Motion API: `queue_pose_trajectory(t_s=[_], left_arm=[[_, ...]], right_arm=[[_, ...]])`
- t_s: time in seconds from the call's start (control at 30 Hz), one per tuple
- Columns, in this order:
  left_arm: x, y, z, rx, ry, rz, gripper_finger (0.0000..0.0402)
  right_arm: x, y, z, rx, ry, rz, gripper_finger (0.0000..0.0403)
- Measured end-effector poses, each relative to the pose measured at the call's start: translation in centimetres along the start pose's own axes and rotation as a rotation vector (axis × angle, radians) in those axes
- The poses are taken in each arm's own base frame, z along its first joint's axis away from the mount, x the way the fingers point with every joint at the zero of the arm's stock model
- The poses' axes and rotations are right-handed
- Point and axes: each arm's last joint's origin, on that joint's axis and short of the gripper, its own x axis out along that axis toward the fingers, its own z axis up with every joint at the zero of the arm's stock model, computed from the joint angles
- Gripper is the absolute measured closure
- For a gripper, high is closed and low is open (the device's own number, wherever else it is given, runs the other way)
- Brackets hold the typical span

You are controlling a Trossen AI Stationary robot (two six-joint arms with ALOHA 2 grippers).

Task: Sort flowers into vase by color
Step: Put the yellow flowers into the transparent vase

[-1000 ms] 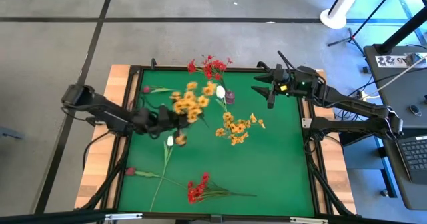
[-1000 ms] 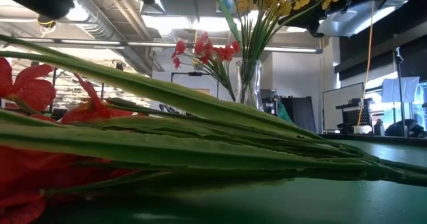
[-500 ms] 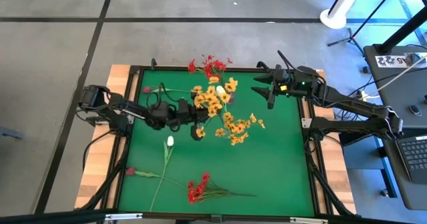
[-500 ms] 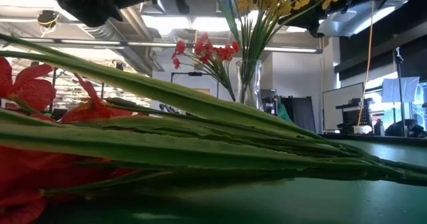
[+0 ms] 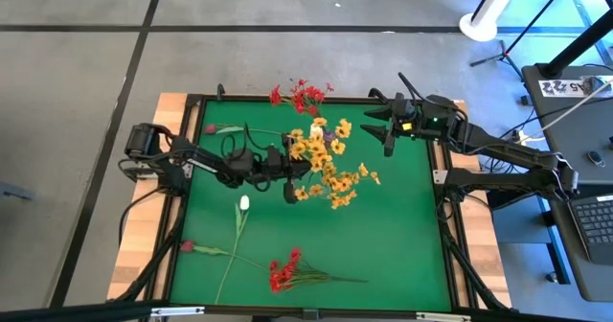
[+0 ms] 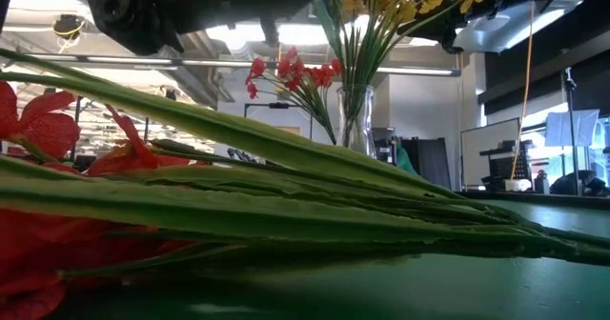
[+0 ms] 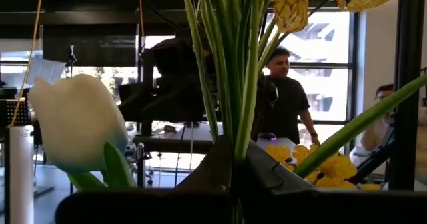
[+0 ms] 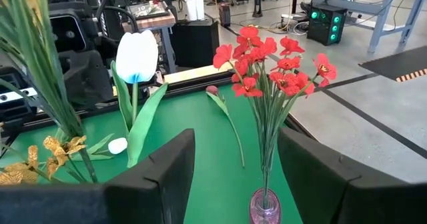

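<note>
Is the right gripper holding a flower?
No, the right gripper is open and empty, with the red flowers beyond it.

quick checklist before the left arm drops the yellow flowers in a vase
1. Left gripper shut on yellow bunch: ok.
2. Right gripper open, off at the rear right: ok.
3. Glass vase upright, already holding yellow flowers: ok.
4. Stem ends lined up over the vase mouth: cannot tell.
5. Mat sorted: not ok, tulip and red bunch lie on it.
</note>
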Motion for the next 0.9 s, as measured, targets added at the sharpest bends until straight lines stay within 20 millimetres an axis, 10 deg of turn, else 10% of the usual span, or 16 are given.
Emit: queue_pose_trajectory(t_s=[0.9], left_arm=[[-0.2,-0.5,-1.6,-0.001,0.168,-0.005,0.0319]], right_arm=[[0.0,0.0,0.0,0.0,0.0,0.0,0.019]])
